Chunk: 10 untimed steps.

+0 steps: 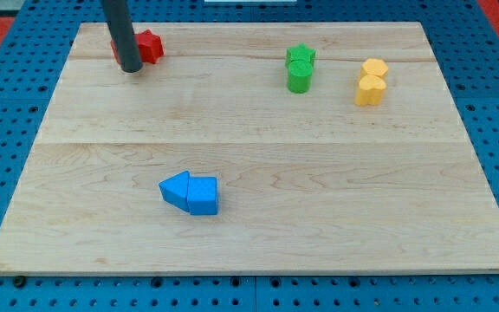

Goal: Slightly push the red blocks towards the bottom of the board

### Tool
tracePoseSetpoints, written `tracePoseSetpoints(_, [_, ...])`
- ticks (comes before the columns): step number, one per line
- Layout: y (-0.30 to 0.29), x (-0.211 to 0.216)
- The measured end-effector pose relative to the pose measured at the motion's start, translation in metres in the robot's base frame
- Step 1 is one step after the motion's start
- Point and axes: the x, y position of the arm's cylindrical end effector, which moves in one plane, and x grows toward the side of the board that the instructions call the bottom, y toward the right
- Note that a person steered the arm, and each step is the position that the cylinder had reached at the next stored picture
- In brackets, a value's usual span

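Note:
The red blocks sit near the board's top left, partly hidden behind my rod; one looks star-shaped, and the shape of the other cannot be made out. My tip rests on the board just below them, in front of the left red block. Whether it touches them I cannot tell.
A green star block and a green cylinder stand together at the top middle-right. Two yellow blocks stand at the top right. A blue triangle and a blue block touch at the bottom middle-left. The wooden board lies on a blue pegboard.

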Motion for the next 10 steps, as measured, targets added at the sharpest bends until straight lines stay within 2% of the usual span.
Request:
tracePoseSetpoints(1, [-0.028, -0.003])
tracePoseSetpoints(2, [-0.059, -0.025])
tracePoseSetpoints(3, [-0.045, -0.045])
tracePoseSetpoints(4, [0.01, -0.045])
tracePoseSetpoints(5, [0.007, -0.053])
tracePoseSetpoints(6, [0.021, -0.088])
tracePoseSetpoints(7, [0.077, -0.089])
tracePoseSetpoints(8, [0.097, -0.103])
tracePoseSetpoints(9, [0.117, -0.083])
tracePoseSetpoints(10, [0.078, -0.064])
